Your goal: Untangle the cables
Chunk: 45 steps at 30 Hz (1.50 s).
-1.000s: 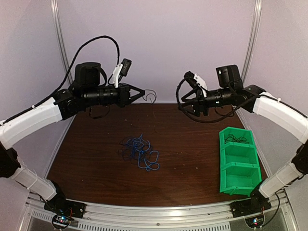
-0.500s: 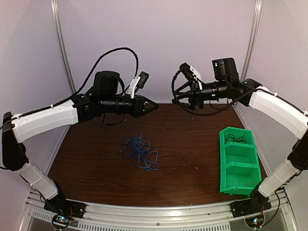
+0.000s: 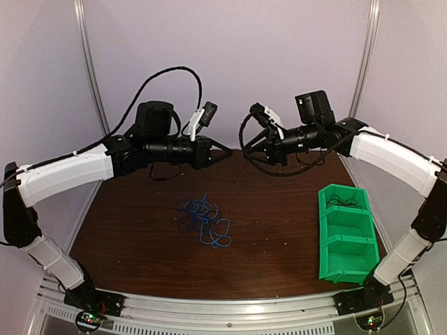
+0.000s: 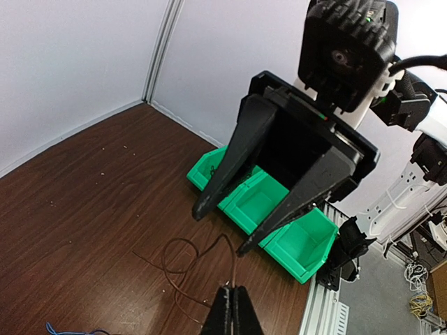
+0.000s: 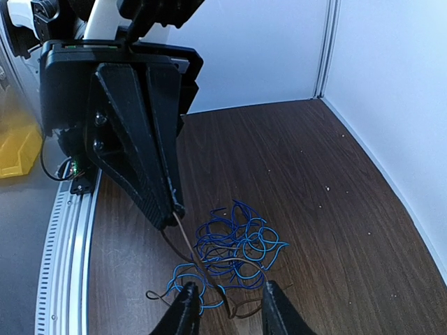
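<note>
1 thin dark cable (image 4: pixel 232 262) is held aloft over the table (image 3: pixel 279 223), pinched in the clamped left fingers (image 4: pixel 222 319), with the right fingers (image 5: pixel 183 310) parted around it; blue cables (image 3: pixel 202 220) lie tangled below. Slippage is risked if closure lands off-centre.

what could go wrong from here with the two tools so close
1. The right tool, jaws partly open, sits almost tip to tip with the shut left tool. Moving any closer may make them collide.
2. The thin brown wire is pinched only at the left tool's very tip. A tug from the right tool could pull it free, and it would likely drop near the blue tangle.
</note>
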Available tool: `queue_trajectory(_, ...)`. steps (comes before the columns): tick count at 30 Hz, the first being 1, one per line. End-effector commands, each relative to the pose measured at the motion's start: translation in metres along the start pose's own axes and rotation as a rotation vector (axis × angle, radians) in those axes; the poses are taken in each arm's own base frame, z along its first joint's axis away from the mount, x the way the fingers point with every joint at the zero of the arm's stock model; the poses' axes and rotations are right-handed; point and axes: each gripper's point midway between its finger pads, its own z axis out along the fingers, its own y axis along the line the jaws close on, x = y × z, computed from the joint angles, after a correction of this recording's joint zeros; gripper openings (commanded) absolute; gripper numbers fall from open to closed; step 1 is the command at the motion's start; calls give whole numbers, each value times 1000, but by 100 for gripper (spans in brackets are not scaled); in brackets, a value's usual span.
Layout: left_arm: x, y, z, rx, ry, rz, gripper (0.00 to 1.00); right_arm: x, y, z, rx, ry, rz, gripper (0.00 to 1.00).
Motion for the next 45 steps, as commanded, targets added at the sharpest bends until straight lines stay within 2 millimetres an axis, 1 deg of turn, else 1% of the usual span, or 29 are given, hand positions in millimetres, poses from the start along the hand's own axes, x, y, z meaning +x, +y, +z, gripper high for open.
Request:
queue_trajectory(1, -21, -13, -4, 36, -57, 30, 0, -2, 4, 0, -11, -16, -13, 26)
queue_trajectory(2, -21, -13, -4, 34, -57, 30, 0, -2, 5, 0, -12, -16, -12, 22)
queue_trajectory(3, -21, -13, -4, 34, -58, 31, 0, -1, 4, 1, -13, -14, -10, 20)
queue_trajectory(5, -21, -13, -4, 35, -58, 32, 0, 2, 5, 2, -20, -8, -7, 21)
queue_trajectory(8, -22, -13, -4, 33, -61, 33, 0, 5, 6, 4, -31, 3, -2, 27)
queue_trajectory(11, -21, -13, -3, 33, -58, 32, 0, 8, 6, 6, -36, 7, 1, 27)
queue_trajectory(15, -20, -12, -3, 32, -56, 31, 0, 10, 8, 8, -47, 10, 8, 23)
queue_trajectory(20, -20, -12, -3, 33, -55, 30, 0, 14, 8, 13, -54, 21, 14, 24)
queue_trajectory(21, -20, -13, -3, 33, -56, 31, 0, 15, 8, 13, -54, 23, 15, 23)
queue_trajectory(23, -19, -12, -3, 31, -54, 30, 0, 14, 8, 14, -55, 21, 15, 19)
queue_trajectory(26, -18, -11, -2, 27, -51, 29, 0, 11, 8, 12, -48, 13, 14, 3)
queue_trajectory(27, -17, -10, -2, 24, -51, 30, 0, 9, 6, 11, -37, 11, 12, 0)
queue_trajectory(29, -14, -5, -2, -2, -47, 29, 0, 8, 5, 6, -20, 13, 5, 0)
queue_trajectory(30, -13, -1, -2, -23, -43, 30, 0, 8, 4, 1, -10, 16, 1, 0)
queue_trajectory(31, -9, 4, -1, -45, -37, 33, 2, 11, 2, -3, 2, 25, 2, 0)
queue_trajectory(33, -1, 13, -1, -81, -23, 32, 16, 17, -2, -17, 29, 43, 7, 0)
queue_trajectory(35, 9, 18, 0, -98, -6, 30, 30, 29, -11, -32, 64, 66, 29, 0)
queue_trajectory(38, 27, 27, 3, -122, 23, 15, 43, 44, -27, -63, 136, 86, 74, 0)
queue_trajectory(42, 52, 35, 8, -123, 81, -6, 52, 66, -46, -108, 244, 124, 118, 0)
queue_trajectory(45, 62, 42, 8, -157, 130, -11, 52, 79, -58, -142, 338, 158, 140, 0)
